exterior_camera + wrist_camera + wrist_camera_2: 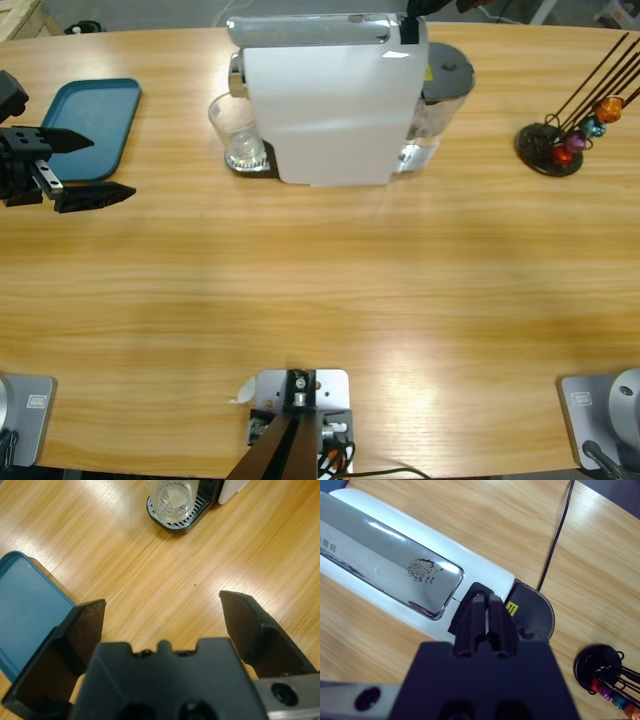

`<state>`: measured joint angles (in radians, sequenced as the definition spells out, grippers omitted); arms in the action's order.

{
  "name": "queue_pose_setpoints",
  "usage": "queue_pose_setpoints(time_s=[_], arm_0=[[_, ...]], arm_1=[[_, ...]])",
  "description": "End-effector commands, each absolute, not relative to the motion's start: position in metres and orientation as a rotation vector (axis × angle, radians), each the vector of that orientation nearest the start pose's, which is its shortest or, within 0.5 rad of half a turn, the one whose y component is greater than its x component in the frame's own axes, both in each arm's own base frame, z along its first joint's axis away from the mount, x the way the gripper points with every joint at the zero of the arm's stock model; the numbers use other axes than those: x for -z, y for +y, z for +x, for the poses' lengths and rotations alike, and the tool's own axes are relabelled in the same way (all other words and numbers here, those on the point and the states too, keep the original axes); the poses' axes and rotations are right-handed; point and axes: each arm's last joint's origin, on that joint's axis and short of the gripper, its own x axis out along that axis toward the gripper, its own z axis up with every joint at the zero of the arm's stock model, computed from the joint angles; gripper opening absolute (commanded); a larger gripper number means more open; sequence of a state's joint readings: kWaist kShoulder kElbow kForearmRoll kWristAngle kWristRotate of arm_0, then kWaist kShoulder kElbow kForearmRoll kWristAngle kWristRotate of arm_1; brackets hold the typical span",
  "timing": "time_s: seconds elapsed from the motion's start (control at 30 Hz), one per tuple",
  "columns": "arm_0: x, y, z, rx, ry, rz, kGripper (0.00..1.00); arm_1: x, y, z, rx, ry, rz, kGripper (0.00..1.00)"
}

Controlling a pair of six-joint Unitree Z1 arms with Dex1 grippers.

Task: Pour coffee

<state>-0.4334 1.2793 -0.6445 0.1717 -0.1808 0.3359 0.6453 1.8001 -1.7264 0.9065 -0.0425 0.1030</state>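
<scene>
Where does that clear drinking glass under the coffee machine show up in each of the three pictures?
High view: the glass stands upper left of middle, on the drip tray against the white coffee machine.
Left wrist view: at the top edge, ahead of the open left gripper.
Right wrist view: not in it.
Shared landmark: the coffee machine.

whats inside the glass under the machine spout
The glass on the drip tray shows a pale patch at its bottom. What that is cannot be told.
</scene>
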Motion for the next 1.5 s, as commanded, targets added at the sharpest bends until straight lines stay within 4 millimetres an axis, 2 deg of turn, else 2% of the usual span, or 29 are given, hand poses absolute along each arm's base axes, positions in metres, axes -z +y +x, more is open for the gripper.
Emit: queue_pose_setpoints(time_s=[0.03,0.5,0.57,0.6,0.63,0.67,0.7,0.73,0.77,0.8,0.87,1.07,1.17,1.3,1.4,1.5], arm_0=[[-0.253,-0.085,0.169,0.692,0.797,0.413,0.987],[-0.252,-0.085,0.169,0.693,0.8,0.413,0.987],[-0.253,-0.085,0.169,0.692,0.797,0.413,0.987],[-0.253,-0.085,0.168,0.692,0.793,0.413,0.987],[-0.254,-0.085,0.168,0.692,0.789,0.412,0.987],[-0.255,-0.084,0.167,0.691,0.783,0.412,0.987],[-0.257,-0.084,0.166,0.691,0.775,0.411,0.987],[-0.258,-0.084,0.165,0.69,0.77,0.411,0.987],[-0.259,-0.083,0.164,0.69,0.764,0.41,0.987],[-0.259,-0.083,0.164,0.69,0.76,0.41,0.987],[-0.261,-0.083,0.164,0.69,0.754,0.409,0.987],[-0.269,-0.084,0.159,0.704,0.714,0.41,0.987],[-0.275,-0.083,0.151,0.717,0.708,0.413,0.987],[-0.289,-0.08,0.137,0.742,0.727,0.424,0.987],[-0.297,-0.082,0.129,0.779,0.82,0.338,0.987],[-0.306,-0.082,0.115,0.82,0.833,0.338,0.987]], arm_1=[[-0.298,0.239,0.318,-0.49,1.27,-0.351,0.0],[-0.29,0.242,0.319,-0.507,1.362,-0.389,0.0],[-0.296,0.239,0.317,-0.499,1.343,-0.394,0.0],[-0.306,0.237,0.316,-0.493,1.304,-0.392,0.0],[-0.321,0.236,0.313,-0.483,1.243,-0.399,0.177],[-0.341,0.235,0.307,-0.474,1.168,-0.415,0.584],[-0.363,0.235,0.3,-0.464,1.084,-0.431,0.827],[-0.387,0.236,0.289,-0.477,1.0,-0.449,0.941],[-0.408,0.237,0.278,-0.503,0.925,-0.459,0.993],[-0.424,0.237,0.266,-0.528,0.864,-0.455,1.0],[-0.447,0.234,0.245,-0.565,0.781,-0.431,1.0],[-0.477,0.202,0.209,-0.547,0.699,-0.375,1.0],[-0.469,0.189,0.196,-0.54,0.726,-0.369,1.0],[-0.437,0.173,0.179,-0.56,0.754,-0.364,1.0],[-0.415,0.159,0.166,-0.564,0.75,-0.355,1.0],[-0.396,0.142,0.149,-0.555,0.772,-0.359,1.0]])
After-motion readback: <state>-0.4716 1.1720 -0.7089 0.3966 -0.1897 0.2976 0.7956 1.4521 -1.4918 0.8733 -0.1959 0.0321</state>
